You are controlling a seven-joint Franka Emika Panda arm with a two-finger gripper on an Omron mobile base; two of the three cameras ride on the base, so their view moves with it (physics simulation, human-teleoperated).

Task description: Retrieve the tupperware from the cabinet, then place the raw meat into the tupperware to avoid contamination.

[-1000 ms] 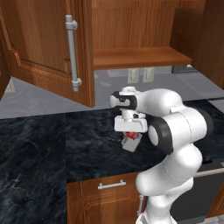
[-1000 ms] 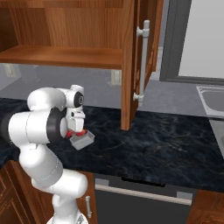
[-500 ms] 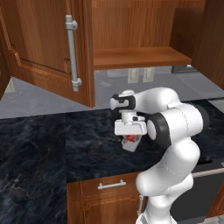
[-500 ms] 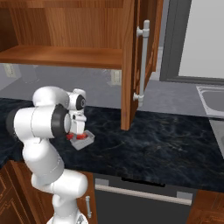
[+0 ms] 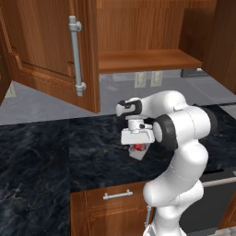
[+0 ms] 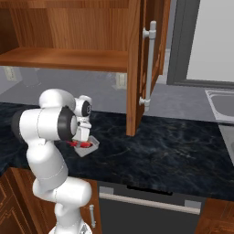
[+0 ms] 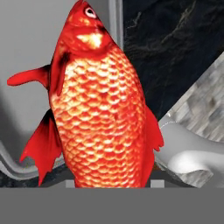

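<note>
The raw meat (image 7: 100, 109) is a bright orange-red scaly fish. It hangs head-down in my gripper (image 5: 137, 145), which is shut on it, and its body shows between the fingertips in the hand view. Right under it sits the tupperware (image 7: 26, 52), a small pale grey container (image 5: 138, 155) on the dark counter. From the right base view the red meat (image 6: 74, 143) shows just over the tupperware's rim (image 6: 89, 149), under my gripper (image 6: 81, 142). Whether the meat touches the tupperware floor I cannot tell. The cabinet (image 5: 147, 60) stands open above, its wooden shelf (image 6: 64, 57) bare.
The dark marble counter (image 5: 41, 152) runs left and right of the tupperware. An open cabinet door with a silver bar handle (image 5: 76, 55) hangs at the left, another door (image 6: 148, 64) at the right. A sink (image 6: 221, 103) lies far right. A drawer handle (image 5: 117, 195) sits below.
The arm's elbow has swung a little. The hand with the meat stays over the tupperware, a little lower now.
</note>
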